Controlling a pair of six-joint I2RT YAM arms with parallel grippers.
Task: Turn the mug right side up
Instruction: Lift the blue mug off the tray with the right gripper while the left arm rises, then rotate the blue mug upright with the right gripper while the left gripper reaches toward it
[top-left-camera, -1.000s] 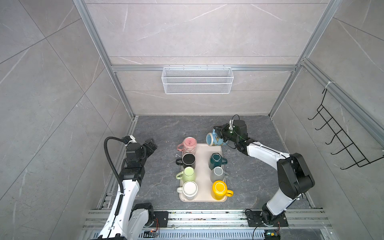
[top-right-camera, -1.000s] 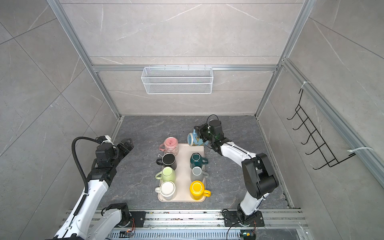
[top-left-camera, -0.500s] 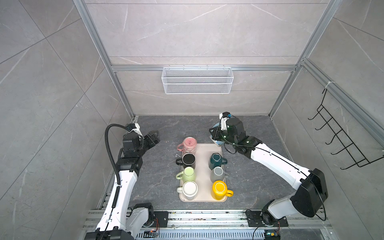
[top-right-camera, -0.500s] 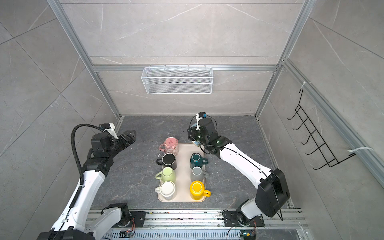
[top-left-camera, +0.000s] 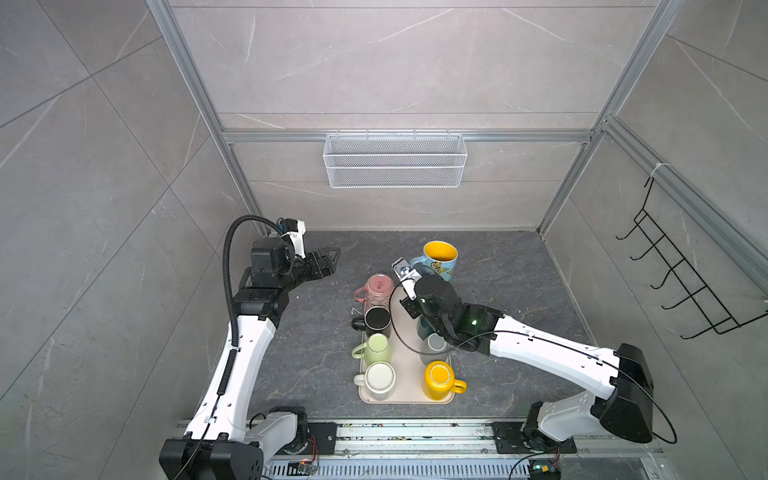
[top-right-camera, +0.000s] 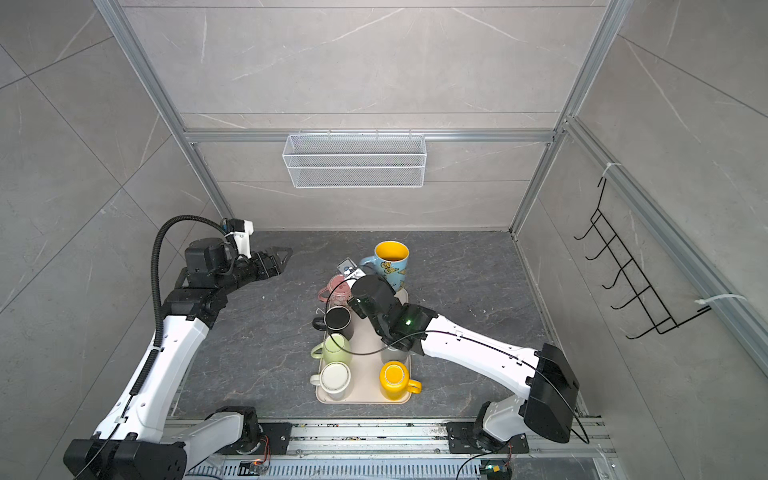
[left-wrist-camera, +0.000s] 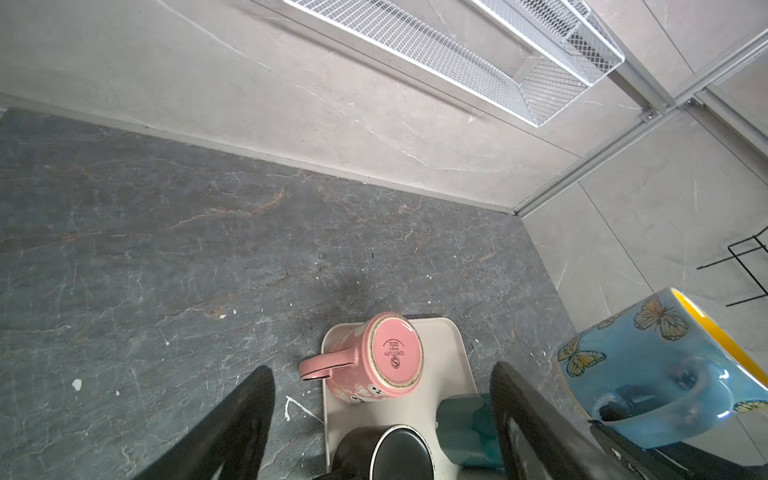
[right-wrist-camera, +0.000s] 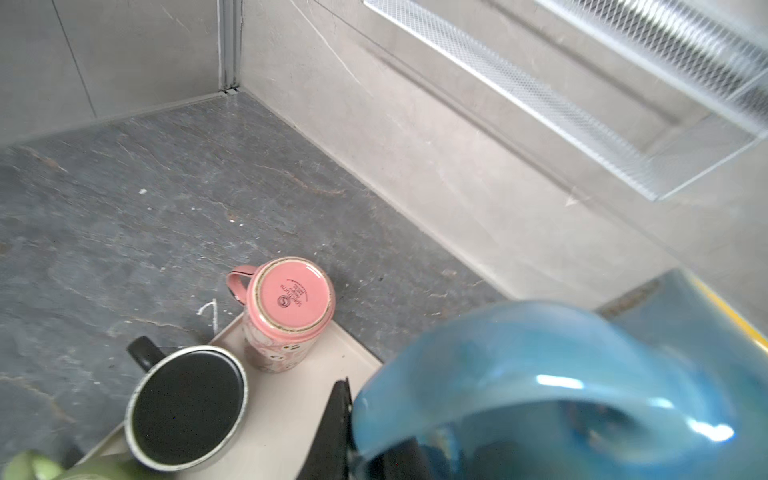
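The right fingers (right-wrist-camera: 338, 428) are clamped on the handle of the light-blue ceramic mug with butterfly prints and a yellow inside (top-left-camera: 440, 259), and carry it by that handle alone. In both top views its yellow mouth faces up, so the turn itself looks done. Holding it by the handle suits this, since it leaves the rim and base free for setting down.

The mug hangs in the air over the far right end of the flat beige plastic tray (top-left-camera: 405, 390), not yet resting on anything. In the left wrist view, the tray corner beside the pink ceramic mug standing base-up (left-wrist-camera: 392, 353) is bare. I judge that corner to be the likely landing spot.

The left fingers (left-wrist-camera: 245, 415) are spread wide with nothing between them. They hover above the dark stone-patterned surface (top-left-camera: 316, 357) to the left of the tray and point toward it. They seem to be held aside so the right arm can work freely.
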